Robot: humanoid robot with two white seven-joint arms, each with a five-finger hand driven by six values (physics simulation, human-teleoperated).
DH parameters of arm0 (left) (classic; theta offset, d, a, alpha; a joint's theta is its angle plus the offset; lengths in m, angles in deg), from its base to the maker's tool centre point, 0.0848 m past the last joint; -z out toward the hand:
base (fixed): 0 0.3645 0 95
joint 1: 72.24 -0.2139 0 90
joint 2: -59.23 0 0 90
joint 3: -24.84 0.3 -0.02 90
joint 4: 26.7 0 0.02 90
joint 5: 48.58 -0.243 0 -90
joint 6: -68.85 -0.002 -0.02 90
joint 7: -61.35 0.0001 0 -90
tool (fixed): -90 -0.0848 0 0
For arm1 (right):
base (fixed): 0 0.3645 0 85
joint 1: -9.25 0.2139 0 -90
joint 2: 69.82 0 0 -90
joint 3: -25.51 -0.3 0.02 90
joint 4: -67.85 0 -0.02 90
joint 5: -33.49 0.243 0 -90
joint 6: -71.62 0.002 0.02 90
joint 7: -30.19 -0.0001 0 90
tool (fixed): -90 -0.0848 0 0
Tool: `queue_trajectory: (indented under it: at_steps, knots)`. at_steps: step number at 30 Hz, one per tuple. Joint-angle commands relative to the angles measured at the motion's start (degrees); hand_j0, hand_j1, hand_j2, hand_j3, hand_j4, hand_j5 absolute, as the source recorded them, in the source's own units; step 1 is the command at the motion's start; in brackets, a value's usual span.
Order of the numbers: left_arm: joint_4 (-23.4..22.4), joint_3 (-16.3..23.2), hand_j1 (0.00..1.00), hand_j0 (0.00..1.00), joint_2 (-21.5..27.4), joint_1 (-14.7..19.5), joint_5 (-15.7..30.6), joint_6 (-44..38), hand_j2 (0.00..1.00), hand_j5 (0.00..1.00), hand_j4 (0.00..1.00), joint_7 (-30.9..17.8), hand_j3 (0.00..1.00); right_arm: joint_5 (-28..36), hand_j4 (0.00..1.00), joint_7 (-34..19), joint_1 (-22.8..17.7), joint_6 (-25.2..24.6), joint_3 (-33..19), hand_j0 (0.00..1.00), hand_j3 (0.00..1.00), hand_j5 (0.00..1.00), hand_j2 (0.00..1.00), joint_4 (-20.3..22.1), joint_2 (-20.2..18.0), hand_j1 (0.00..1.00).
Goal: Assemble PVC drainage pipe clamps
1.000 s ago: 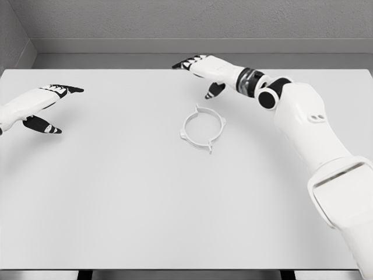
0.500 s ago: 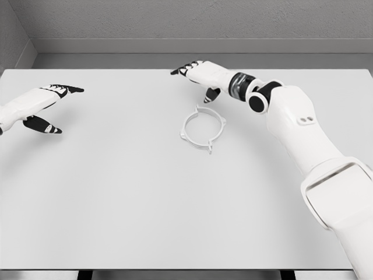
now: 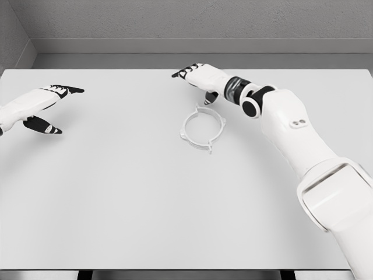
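Room is wide all around on the white table (image 3: 116,204), and its edges are far from the clamp ring (image 3: 202,126), a thin white ring with small tabs lying flat near the middle. The right hand (image 3: 201,79) hangs just behind the ring with fingers spread, holding nothing. The left hand (image 3: 35,108) waits far left, open and empty too.

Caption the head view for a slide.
Right hand open above a white ring-shaped pipe clamp on the white table; left hand open at far left.
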Motion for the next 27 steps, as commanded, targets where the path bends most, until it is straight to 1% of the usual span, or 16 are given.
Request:
queue_trajectory:
  at_steps: [1, 10, 17, 18, 19, 27]
  knots:
    - [0.09, -0.04, 1.0, 1.0, 0.03, -0.09, 0.4, -0.1, 1.0, 1.0, 1.0, 0.03, 1.0, 0.3, 1.0, 0.03, -0.09, 0.15, 0.25, 1.0, 1.0, 1.0, 1.0, 0.28, 0.43, 1.0]
    - [0.01, -0.04, 1.0, 1.0, 0.03, -0.09, 0.4, -0.1, 1.0, 1.0, 1.0, 0.03, 1.0, 0.47, 1.0, -0.41, -0.53, 2.96, 0.16, 1.0, 1.0, 1.0, 1.0, 0.55, 0.08, 1.0]
    - [0.01, -0.04, 1.0, 1.0, 0.03, -0.09, 0.4, -0.1, 1.0, 1.0, 1.0, 0.03, 1.0, 0.47, 1.0, -0.5, -0.7, 3.49, 0.16, 1.0, 1.0, 1.0, 1.0, 0.63, -0.36, 1.0]
    - [0.09, -0.04, 1.0, 1.0, 0.03, -0.09, 0.4, -0.1, 1.0, 1.0, 1.0, 0.03, 1.0, 0.47, 1.0, -0.5, -0.7, 3.49, 0.07, 1.0, 1.0, 1.0, 1.0, 1.33, -0.45, 1.0]
    - [0.09, -0.04, 1.0, 1.0, 0.03, -0.09, 0.4, -0.1, 1.0, 1.0, 1.0, 0.03, 1.0, 0.47, 1.0, -0.76, -0.97, 3.49, -0.01, 1.0, 1.0, 1.0, 1.0, 2.74, -1.59, 1.0]
    - [0.09, -0.04, 1.0, 1.0, 0.03, -0.09, 0.4, -0.1, 1.0, 1.0, 1.0, 0.03, 1.0, 0.56, 1.0, -1.11, -1.32, 3.58, -0.1, 1.0, 1.0, 1.0, 1.0, 3.36, -2.03, 1.0]
